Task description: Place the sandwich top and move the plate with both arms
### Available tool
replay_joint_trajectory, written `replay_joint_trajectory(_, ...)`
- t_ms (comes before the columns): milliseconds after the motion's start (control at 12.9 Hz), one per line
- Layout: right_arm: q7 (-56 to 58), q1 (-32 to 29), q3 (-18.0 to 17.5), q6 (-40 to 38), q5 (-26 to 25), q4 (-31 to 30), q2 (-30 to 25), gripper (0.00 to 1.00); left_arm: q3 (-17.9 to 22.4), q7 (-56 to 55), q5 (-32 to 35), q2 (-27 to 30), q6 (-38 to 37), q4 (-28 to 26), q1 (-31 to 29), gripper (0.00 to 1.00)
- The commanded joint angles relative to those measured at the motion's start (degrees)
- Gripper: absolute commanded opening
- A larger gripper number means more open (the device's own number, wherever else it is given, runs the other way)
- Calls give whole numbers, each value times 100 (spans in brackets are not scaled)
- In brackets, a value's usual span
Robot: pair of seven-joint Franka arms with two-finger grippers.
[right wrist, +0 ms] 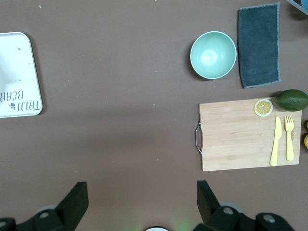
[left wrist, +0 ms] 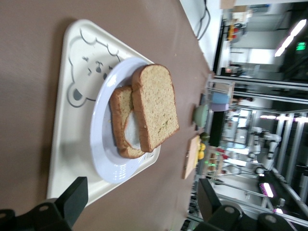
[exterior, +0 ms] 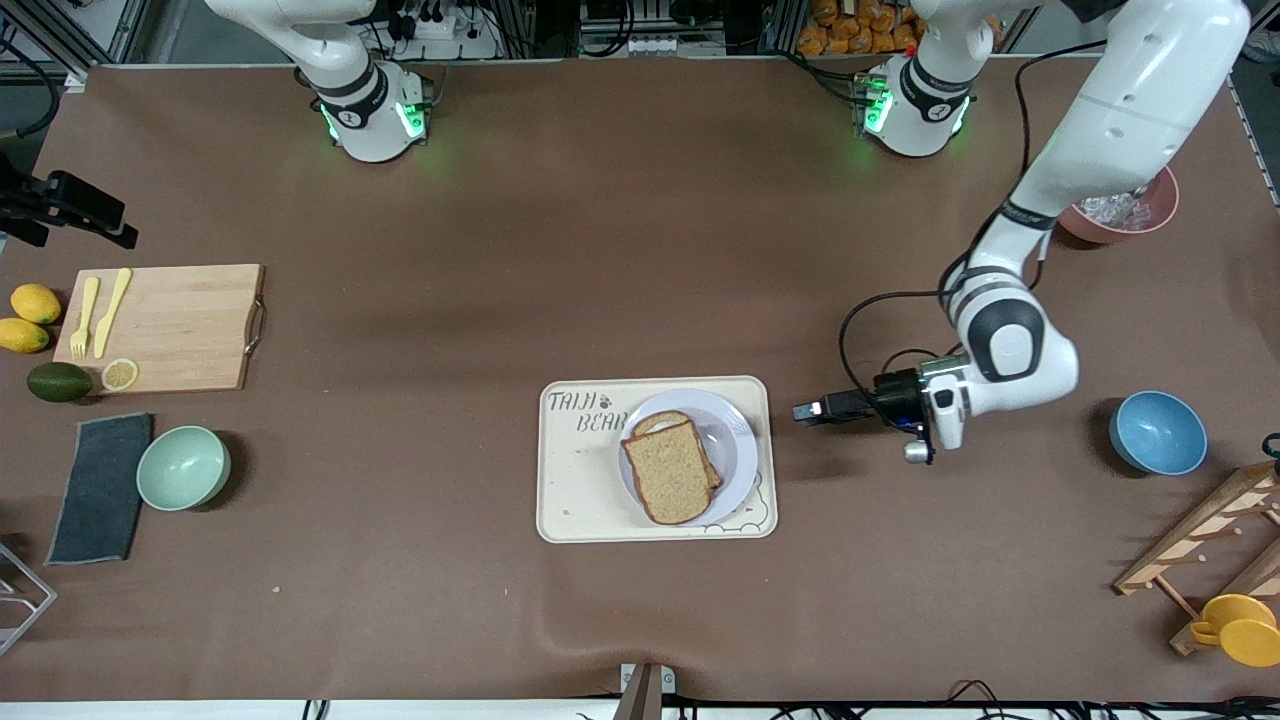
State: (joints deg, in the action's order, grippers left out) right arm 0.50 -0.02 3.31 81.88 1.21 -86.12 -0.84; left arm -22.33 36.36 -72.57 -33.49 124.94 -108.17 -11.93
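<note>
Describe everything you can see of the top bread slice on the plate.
The sandwich top is a square slice of speckled tan wholemeal bread with a darker brown crust and a bare upper face. It lies tilted and slightly askew on a lower slice whose white filling shows at one edge. Both sit on the pale round plate, which rests on the cream bear tray. No hand touches it.

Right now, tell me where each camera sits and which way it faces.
Front view: high across the table, facing both arm bases; shows the left tool, open, beside the tray.
Left wrist view: on the left wrist, looking low along the table at the sandwich top on the plate; open fingertips show.
Right wrist view: on the waiting right arm, looking straight down at the cutting board; open tool shows.
Shared: all three show the tray.
</note>
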Motion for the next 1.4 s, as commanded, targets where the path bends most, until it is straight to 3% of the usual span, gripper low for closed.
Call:
replay_joint_trajectory(0,-102,64,11,12,-68,25,13,100,1,-811,1117,614,13,-125,-143,100)
replay_joint_trajectory(233,-102,64,11,12,-68,17,22,100,1,-1822,2313,1010,-249,199,-169,100)
replay_joint_trajectory(543,-102,64,11,12,-68,25,49,100,1,-3324,4439,1028,-1504,1577,-160,100)
replay_joint_trajectory(698,-102,64,11,12,-68,25,57,100,18,-3556,4804,1046,-2251,2158,-178,100)
replay_joint_trajectory(853,-111,81,11,12,-59,17,66,100,36,-3828,5223,1378,-2431,2239,-196,100)
replay_joint_trajectory(1009,-102,125,11,21,-77,25,92,100,-42,-3759,6189,1555,-2466,2362,-196,100)
replay_joint_trajectory(1319,-102,90,20,56,-85,25,101,100,27,-3662,6888,1941,-3053,2450,-160,100)
